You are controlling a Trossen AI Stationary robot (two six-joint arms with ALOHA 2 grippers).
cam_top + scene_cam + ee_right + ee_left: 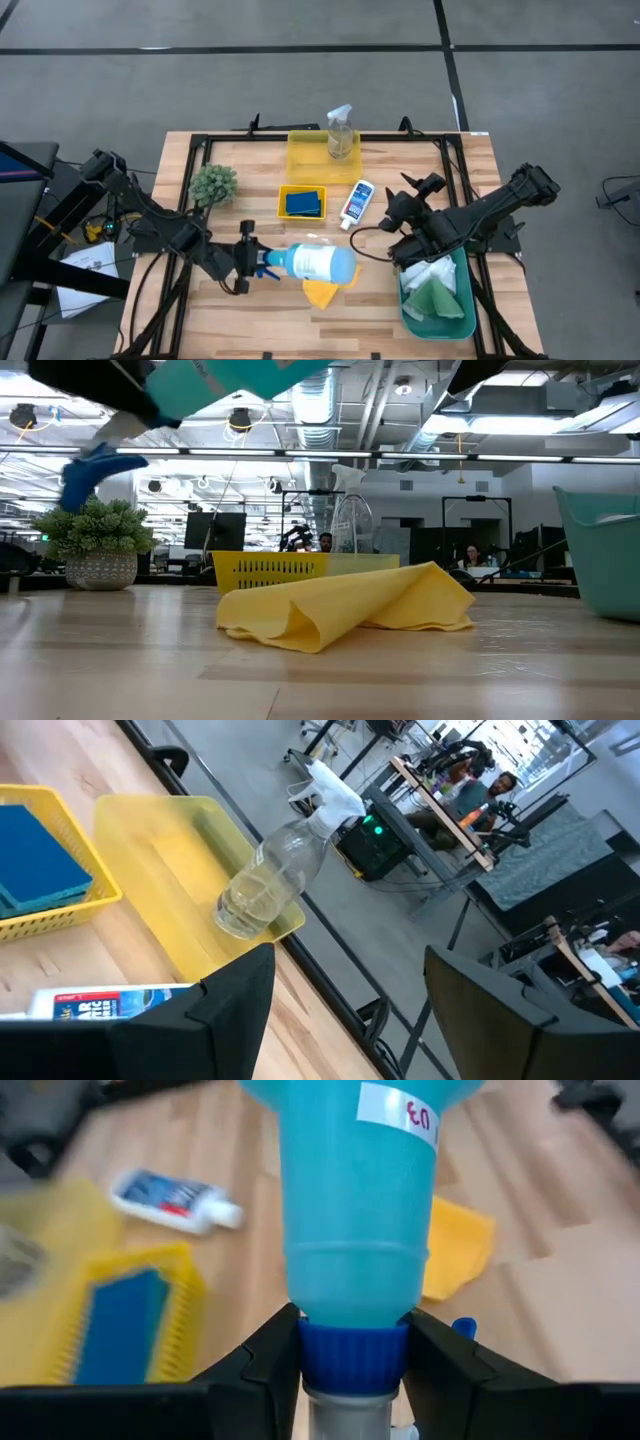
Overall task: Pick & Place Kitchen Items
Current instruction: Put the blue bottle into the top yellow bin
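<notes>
My left gripper [258,262] is shut on a blue spray bottle with a white label [315,263], lifted above a crumpled yellow cloth [322,292] that lies on the table near its front edge. The low view shows the bottle's blue trigger [95,470] high over the table. My right gripper [398,212] hangs open and empty above the table, beside the teal bin [462,300]. A clear spray bottle [340,133] stands in the large yellow tray [300,160]. A small white blue-labelled bottle [357,203] lies on its side. A blue sponge [303,203] rests in the small yellow tray. My left gripper pinches the bottle's blue screw collar [350,1358] at its neck, one finger [270,1370] on each side. The fingers come from the table's left, slanting slightly down, along the bottle's length. The bottle is lifted clear, lying nearly on its side with its base toward the table's right.
A small green bushy plant [213,185] in a pot stands at the left. White and green cloths [435,290] lie in the teal bin at the front right. A black frame [200,140] runs around the table's edge. People sit in the room behind.
</notes>
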